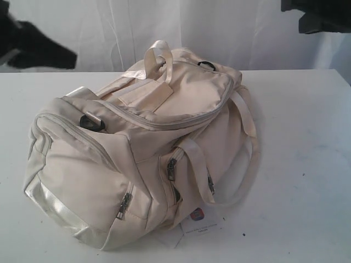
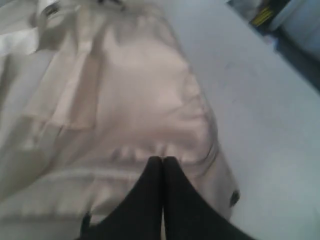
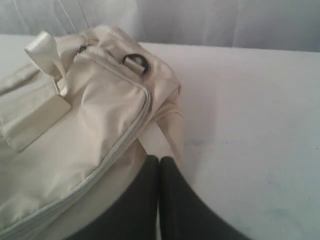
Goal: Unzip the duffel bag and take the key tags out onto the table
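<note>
The cream duffel bag (image 1: 137,159) lies zipped on the white table (image 1: 296,164), its grey main zipper (image 1: 164,123) curving across the top. No key tags show in any view. My left gripper (image 2: 162,159) is shut with nothing in it and hangs above the bag's end panel (image 2: 145,95). Shut and empty as well, my right gripper (image 3: 159,159) hovers high to the right of the duffel bag (image 3: 75,125). In the exterior view only dark arm parts show at the top corners, at left (image 1: 33,46) and right (image 1: 321,13).
A small paper label (image 1: 198,219) with a red-blue mark pokes out under the bag's near side. Side-pocket zipper pulls (image 1: 171,169) hang on that side. A white curtain (image 1: 219,27) backs the table. Bare tabletop stretches to the right (image 3: 260,125).
</note>
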